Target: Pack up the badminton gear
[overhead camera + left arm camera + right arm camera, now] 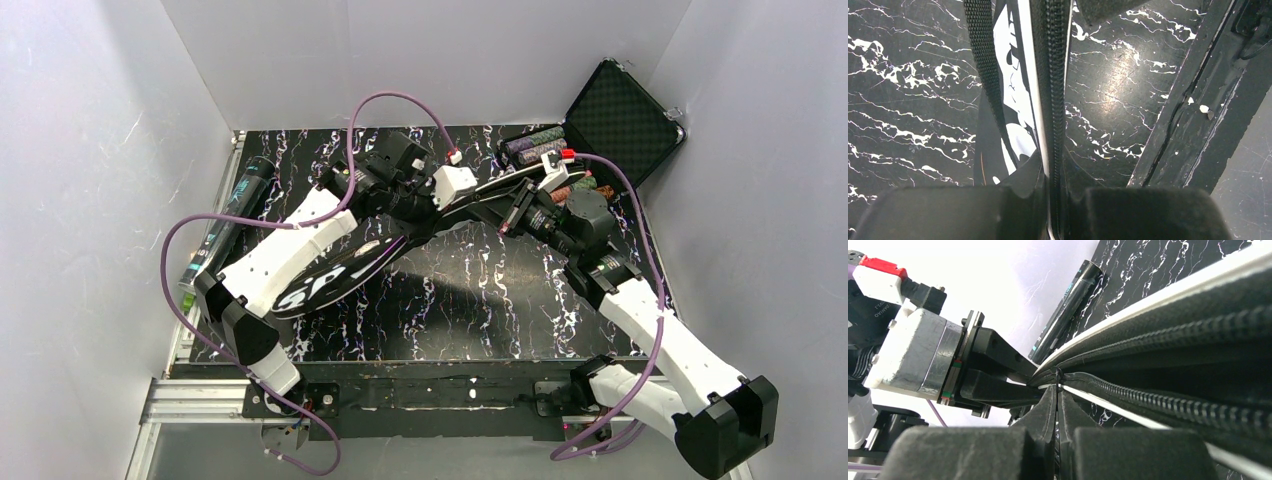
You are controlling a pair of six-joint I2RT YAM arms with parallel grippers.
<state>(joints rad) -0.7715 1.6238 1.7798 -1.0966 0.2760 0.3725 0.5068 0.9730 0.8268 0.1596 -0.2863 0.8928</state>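
The long black racket bag (330, 275) with white "SPORT" lettering lies slantwise across the table, its narrow end held up between both arms. My left gripper (450, 207) is shut on the bag's zippered edge (1050, 100), which runs between its fingers (1050, 172). My right gripper (507, 208) is shut on the zipper pull (1057, 376) and faces the left gripper (998, 385) closely. The black teal-printed tube (225, 225) lies along the left wall and also shows in the right wrist view (1063, 315). No rackets or shuttlecocks show.
The open black hard case (620, 110) with stacks of coloured poker chips (540, 148) stands at the back right, just behind my right gripper. White walls close in the black marbled table (480, 290). A metal rail (400, 390) runs along the near edge.
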